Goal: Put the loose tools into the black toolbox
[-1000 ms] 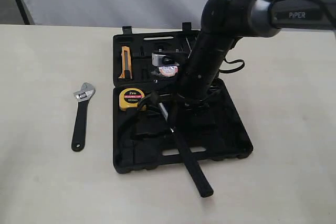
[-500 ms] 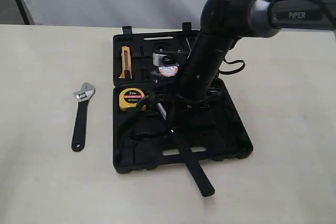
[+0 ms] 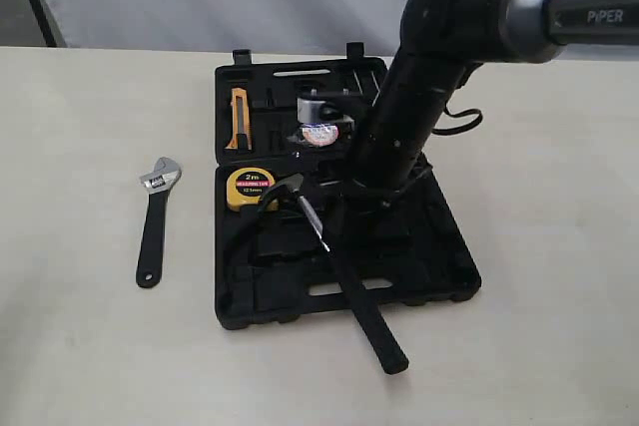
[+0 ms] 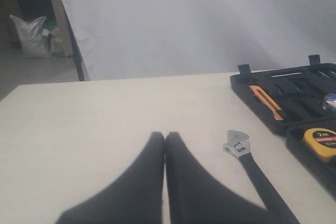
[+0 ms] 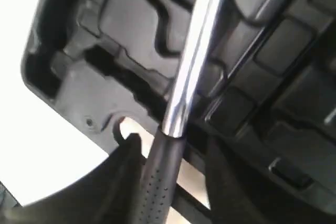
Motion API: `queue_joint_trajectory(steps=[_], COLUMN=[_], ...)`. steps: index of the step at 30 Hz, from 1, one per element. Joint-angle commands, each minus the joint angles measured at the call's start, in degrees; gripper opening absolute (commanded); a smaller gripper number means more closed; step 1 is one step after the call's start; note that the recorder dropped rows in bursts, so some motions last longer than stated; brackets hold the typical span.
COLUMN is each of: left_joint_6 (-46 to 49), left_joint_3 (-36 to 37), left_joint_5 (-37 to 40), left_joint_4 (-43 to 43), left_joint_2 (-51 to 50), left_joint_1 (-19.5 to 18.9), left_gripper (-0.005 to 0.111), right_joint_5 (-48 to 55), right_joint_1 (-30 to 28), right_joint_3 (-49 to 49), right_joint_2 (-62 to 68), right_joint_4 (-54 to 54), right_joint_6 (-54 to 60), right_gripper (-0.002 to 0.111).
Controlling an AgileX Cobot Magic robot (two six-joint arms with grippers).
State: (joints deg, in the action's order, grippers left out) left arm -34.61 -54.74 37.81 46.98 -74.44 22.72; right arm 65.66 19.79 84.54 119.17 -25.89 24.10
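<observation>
The left gripper [image 4: 165, 136] hovers over the table [image 4: 79, 129], fingers pressed together on nothing. Just ahead of it the adjustable wrench [image 3: 155, 226] lies flat beside the black toolbox [image 3: 439, 281], not touching it. It looks stiff and heavy at the jaw end, so the black handle close to the head seems the steadiest hold. The claw hammer [image 3: 364, 311], likely top-heavy, lies slantwise across the box's near half, its grip jutting past the rim. The right gripper [image 5: 173, 145] straddles that handle, jaws apart.
</observation>
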Motion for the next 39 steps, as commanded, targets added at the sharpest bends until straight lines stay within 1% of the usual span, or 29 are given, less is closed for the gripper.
queue_joint_trajectory(steps=[1, 4, 10, 12, 18, 25, 27, 28, 30, 33, 34, 39], left_joint_6=[-0.6, -0.6, -0.6, -0.6, -0.6, -0.6, -0.6, -0.6, -0.6, -0.6, -0.6, -0.6], left_joint_3=[0.5, 0.5, 0.5, 0.5, 0.5, 0.5, 0.5, 0.5, 0.5, 0.5, 0.5, 0.5], left_joint_5=[-1.0, -1.0, -1.0, -1.0, -1.0, -1.0, -1.0, -1.0, -1.0, -1.0, -1.0, -1.0], left_joint_4=[-0.8, -0.8, -0.8, -0.8, -0.8, -0.8, -0.8, -0.8, -0.8, -0.8, -0.8, -0.8], left_joint_2=[0.5, 0.5, 0.5, 0.5, 0.5, 0.5, 0.5, 0.5, 0.5, 0.5, 0.5, 0.5], left_joint_1=[-0.2, -0.2, -0.2, -0.2, -0.2, -0.2, -0.2, -0.2, -0.2, -0.2, -0.2, -0.2], left_gripper=[0.001, 0.001, 0.001, 0.001, 0.001, 0.001, 0.001, 0.001, 0.001, 0.001, 0.001, 0.001], right_joint_5=[-2.8, -4.1, -1.1, -0.9, -1.2, -0.9, -0.8, -0.8, -1.2, -2.2, -2.6, -3.9], right_joint_1=[-0.3, -0.3, -0.3, -0.3, -2.0, -2.2, -2.2, -2.2, -2.2, -2.2, -2.2, -2.2], right_joint_3=[-1.0, -1.0, -1.0, -1.0, -1.7, -1.6, -1.4, -1.3, -1.3, -1.3, -1.3, -1.3], right_joint_2=[1.1, 1.1, 1.1, 1.2, 3.1, 4.5, 4.3, 4.3, 3.6, 1.8, 1.0, -3.0], right_joint_4=[-0.5, -1.6, -4.1, -4.1, -6.1, -6.2, -6.2, -6.2, -6.2, -6.2, -6.2, -6.1], right_joint_6=[1.6, 1.8, 6.1, 6.3, 8.3, 11.3, 11.3, 11.2, 11.0, 10.7, 10.4, 10.4], right_gripper=[0.028, 0.031, 0.048, 0.051, 0.051, 0.05, 0.046, 0.041, 0.027, 0.002, 0.0, 0.0])
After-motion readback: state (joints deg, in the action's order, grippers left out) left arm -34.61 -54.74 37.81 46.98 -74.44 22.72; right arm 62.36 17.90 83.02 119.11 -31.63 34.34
